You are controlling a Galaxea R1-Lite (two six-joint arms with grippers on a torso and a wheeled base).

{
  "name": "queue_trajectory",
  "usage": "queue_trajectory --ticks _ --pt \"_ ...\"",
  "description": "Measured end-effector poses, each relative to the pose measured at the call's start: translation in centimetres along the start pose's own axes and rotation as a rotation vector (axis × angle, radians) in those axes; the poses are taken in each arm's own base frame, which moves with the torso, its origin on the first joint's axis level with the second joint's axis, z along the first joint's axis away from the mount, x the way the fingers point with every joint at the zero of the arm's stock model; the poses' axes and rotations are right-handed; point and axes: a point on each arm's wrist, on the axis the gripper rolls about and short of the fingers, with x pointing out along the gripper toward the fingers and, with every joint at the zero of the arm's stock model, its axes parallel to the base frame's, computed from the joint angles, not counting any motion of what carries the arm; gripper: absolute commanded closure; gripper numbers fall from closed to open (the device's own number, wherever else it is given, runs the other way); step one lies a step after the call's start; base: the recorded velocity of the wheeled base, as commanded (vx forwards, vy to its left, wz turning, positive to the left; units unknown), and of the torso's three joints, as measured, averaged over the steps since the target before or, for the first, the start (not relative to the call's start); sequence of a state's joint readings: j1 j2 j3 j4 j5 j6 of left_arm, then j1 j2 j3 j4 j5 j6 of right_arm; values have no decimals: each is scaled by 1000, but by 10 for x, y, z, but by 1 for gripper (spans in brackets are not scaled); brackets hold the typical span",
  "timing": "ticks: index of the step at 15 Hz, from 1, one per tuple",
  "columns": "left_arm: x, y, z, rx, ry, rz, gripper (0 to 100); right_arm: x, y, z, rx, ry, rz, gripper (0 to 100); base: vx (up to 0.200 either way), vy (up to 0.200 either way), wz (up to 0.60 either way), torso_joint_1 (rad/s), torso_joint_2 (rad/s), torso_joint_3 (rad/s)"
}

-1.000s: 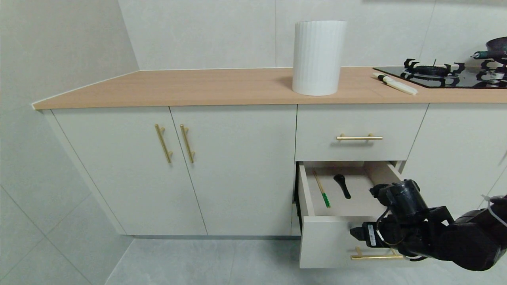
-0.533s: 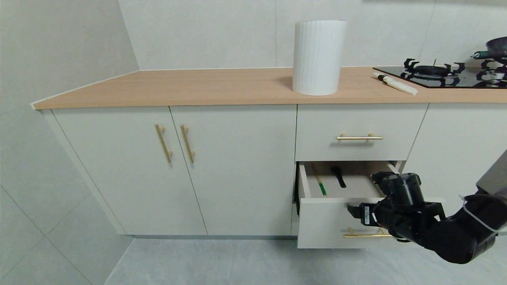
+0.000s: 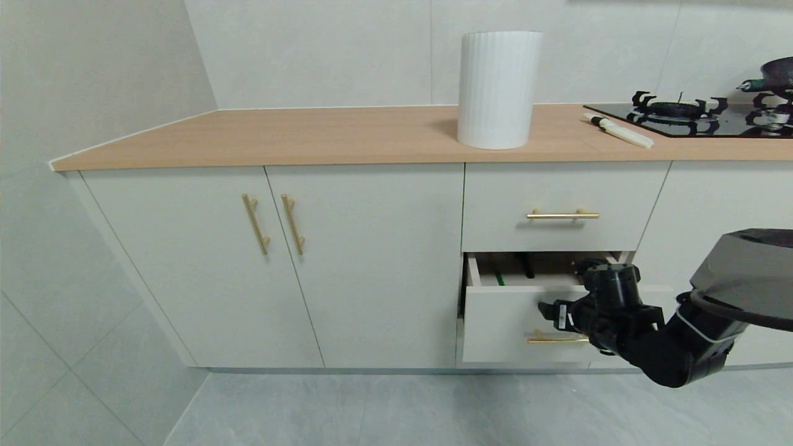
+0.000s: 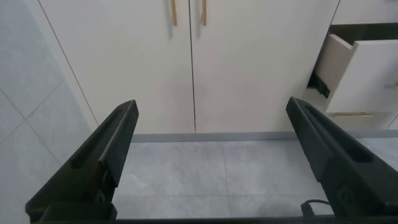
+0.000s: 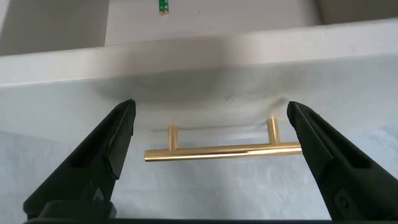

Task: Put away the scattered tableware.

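Note:
The lower drawer [image 3: 502,325] stands a small way out of the cabinet. Through the gap at its top I see the green-tipped chopsticks [image 3: 500,279] and a black spoon [image 3: 528,267] lying inside. My right gripper [image 3: 552,313] is up against the drawer front, just above the gold handle [image 3: 554,339]. In the right wrist view this gripper [image 5: 210,109] is open, its fingers spread wider than the handle [image 5: 224,152], with the chopsticks' green tip [image 5: 163,6] beyond. My left gripper [image 4: 211,109] hangs open over the floor, facing the cabinet doors [image 4: 186,50], with the drawer [image 4: 367,74] off to one side.
A tall white ribbed container [image 3: 495,90] and a white-handled utensil [image 3: 616,131] sit on the wooden counter [image 3: 310,139], beside a gas hob [image 3: 694,114]. The upper drawer [image 3: 557,207] is closed. The grey tiled floor [image 3: 310,409] lies open before the cabinet.
The lower drawer has slid most of the way into the cabinet, and my right gripper has moved in with it against the drawer front. The spoon and chopsticks are now nearly hidden.

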State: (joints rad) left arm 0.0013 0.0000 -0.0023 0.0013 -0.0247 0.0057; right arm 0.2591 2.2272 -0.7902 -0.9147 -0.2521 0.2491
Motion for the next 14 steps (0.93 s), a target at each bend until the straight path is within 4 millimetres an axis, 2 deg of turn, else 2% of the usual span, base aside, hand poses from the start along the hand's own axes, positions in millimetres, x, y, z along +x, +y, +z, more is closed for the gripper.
queue_trajectory --ticks 7,14 --pt "0 0 0 0 0 0 0 45 -19 -7 111 -95 -44 0 0 0 0 0 0 0" --pt "0 0 0 0 0 0 0 77 -21 6 268 -180 -55 0 0 0 0 0 0 0"
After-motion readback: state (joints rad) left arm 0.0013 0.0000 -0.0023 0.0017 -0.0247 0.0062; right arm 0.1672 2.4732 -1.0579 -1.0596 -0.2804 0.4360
